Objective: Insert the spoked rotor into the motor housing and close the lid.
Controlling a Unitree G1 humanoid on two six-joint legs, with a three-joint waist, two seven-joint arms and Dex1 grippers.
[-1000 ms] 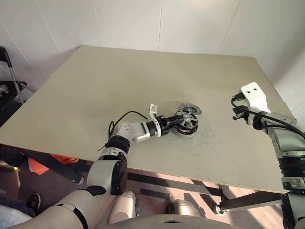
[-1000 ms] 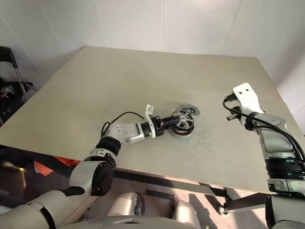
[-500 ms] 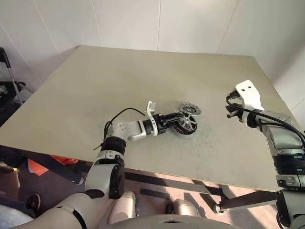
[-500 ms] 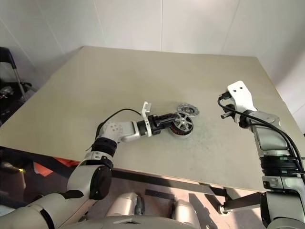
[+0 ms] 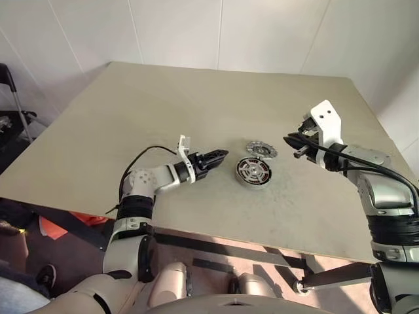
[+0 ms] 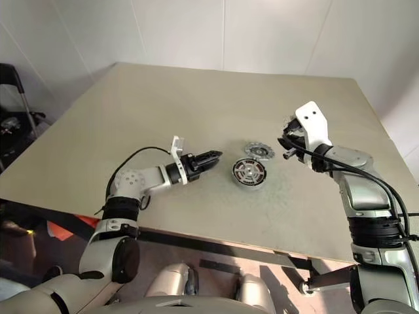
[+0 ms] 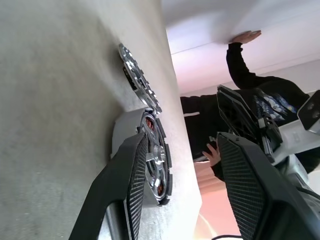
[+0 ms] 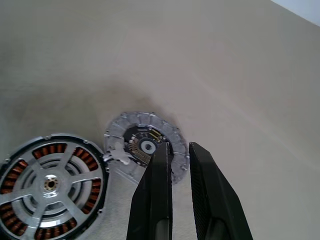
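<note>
The motor housing (image 5: 253, 173) lies flat near the middle of the table, its copper windings (image 8: 85, 159) showing. Inside it sits the spoked rotor (image 8: 50, 184), silver hub up. Just behind the housing, almost touching it, lies the lid (image 5: 261, 150), a grey ribbed disc (image 8: 145, 147) with a dark centre. My left gripper (image 5: 221, 155) hovers a little to the left of the housing, pointing at it, open and empty. My right gripper (image 5: 290, 139) hangs above the table just right of the lid, shut on nothing, aimed down at the lid.
The beige table (image 5: 163, 98) is bare around the parts, with white walls behind. A person in dark clothing (image 7: 240, 75) stands beyond the table in the left wrist view. A dark frame (image 5: 10, 85) stands off the table's left edge.
My left gripper has pulled back leftward off the housing, leaving the rotor inside it. My right gripper has swung left and now points towards the lid.
</note>
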